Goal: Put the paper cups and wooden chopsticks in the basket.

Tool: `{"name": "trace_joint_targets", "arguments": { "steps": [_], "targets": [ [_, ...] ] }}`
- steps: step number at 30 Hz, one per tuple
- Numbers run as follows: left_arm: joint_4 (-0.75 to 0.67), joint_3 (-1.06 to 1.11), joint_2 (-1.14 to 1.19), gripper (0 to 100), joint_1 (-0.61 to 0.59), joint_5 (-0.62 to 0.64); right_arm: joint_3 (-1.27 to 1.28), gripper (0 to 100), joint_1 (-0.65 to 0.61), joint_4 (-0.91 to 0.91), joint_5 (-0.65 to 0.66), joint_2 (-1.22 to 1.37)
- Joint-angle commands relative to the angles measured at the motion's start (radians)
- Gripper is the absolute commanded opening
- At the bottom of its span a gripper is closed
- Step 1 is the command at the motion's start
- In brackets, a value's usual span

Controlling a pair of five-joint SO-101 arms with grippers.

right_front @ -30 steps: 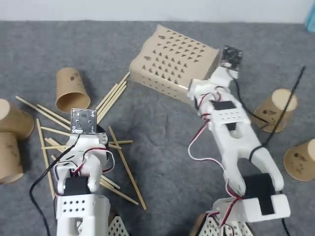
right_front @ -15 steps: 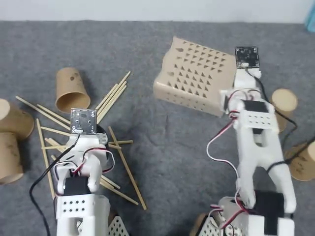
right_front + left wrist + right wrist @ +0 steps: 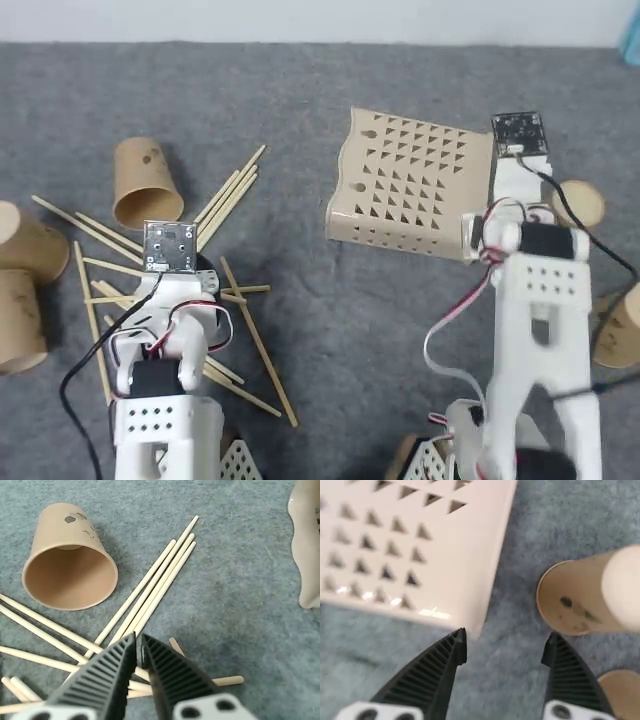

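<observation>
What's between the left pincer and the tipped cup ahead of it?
Wooden chopsticks: a slanted bundle and some loose sticks lie on the carpet between the left pincer and the cup. The left wrist view shows it best.

Bare grey carpet (image 3: 520,580) lies between the right gripper (image 3: 506,639)'s spread fingers, hemmed by the basket (image 3: 420,555)'s corner at one fingertip and an upside-down paper cup (image 3: 580,600) ahead of the other. Before the left gripper (image 3: 138,642)'s closed tips, wooden chopsticks (image 3: 155,585) crisscross the carpet beside a second paper cup (image 3: 70,565).
</observation>
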Motion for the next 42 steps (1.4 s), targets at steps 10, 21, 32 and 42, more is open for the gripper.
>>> {"name": "trace_joint_targets", "arguments": {
  "steps": [10,21,32,42],
  "targets": [
    [-0.005,-0.018,-0.015,12,0.008,0.052,0.476,23.7,0.093,0.007,0.012,-0.412],
    [0.155,-0.312,0.094,11,0.187,0.107,0.804,23.7,0.263,-0.222,0.009,-0.627],
    [0.184,-0.871,0.832,11,0.397,0.221,0.832,23.7,0.266,-0.220,0.014,-0.696],
    [0.184,-1.283,1.398,11,0.539,0.296,0.832,23.7,0.262,-0.225,0.020,-0.696]
  ]
}}
